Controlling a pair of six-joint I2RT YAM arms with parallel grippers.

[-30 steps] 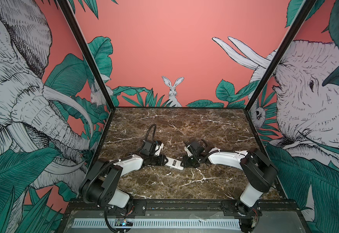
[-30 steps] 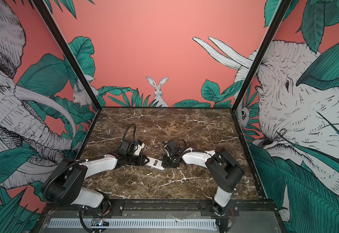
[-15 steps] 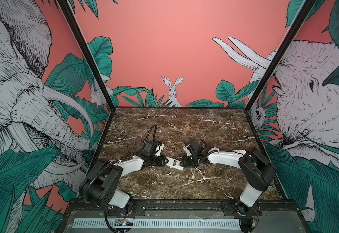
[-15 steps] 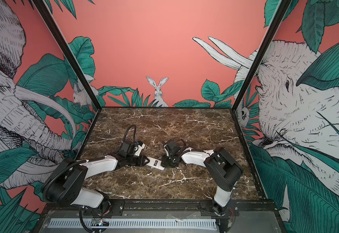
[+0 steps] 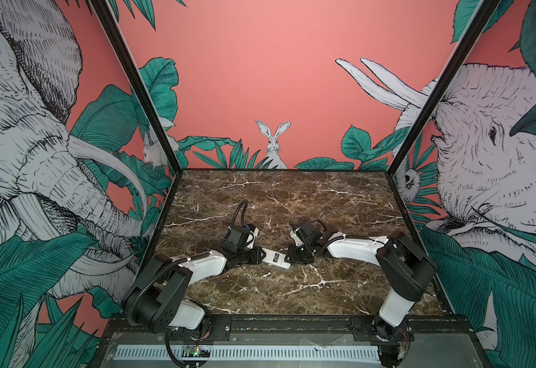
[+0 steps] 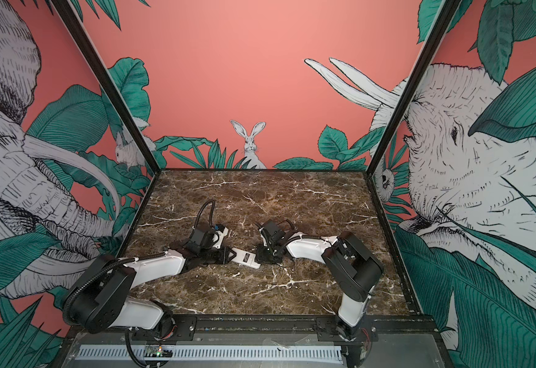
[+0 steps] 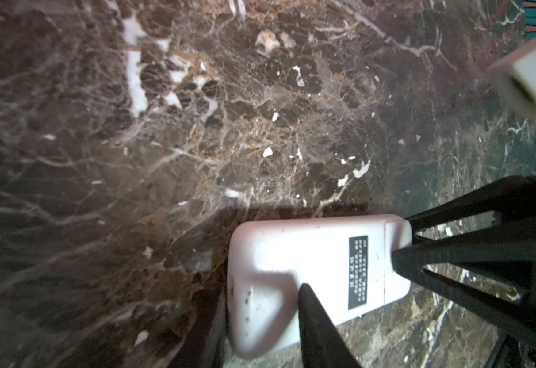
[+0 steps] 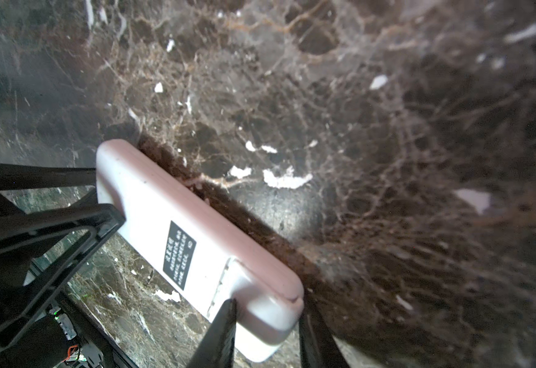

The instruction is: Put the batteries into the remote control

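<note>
Presently the remote control (image 5: 276, 256), white back and dark label (image 7: 357, 272) upward, is clamped at opposite ends by the left gripper (image 5: 259, 255) and right gripper (image 5: 292, 256).

End effectors (image 5: 261, 255) (image 5: 292, 257) part open, around the remote's ends

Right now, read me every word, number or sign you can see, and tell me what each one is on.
Dark label on the white back of the remote control: several lines of white print, too small and blurred to read.
No other writing shows in any view.
</note>
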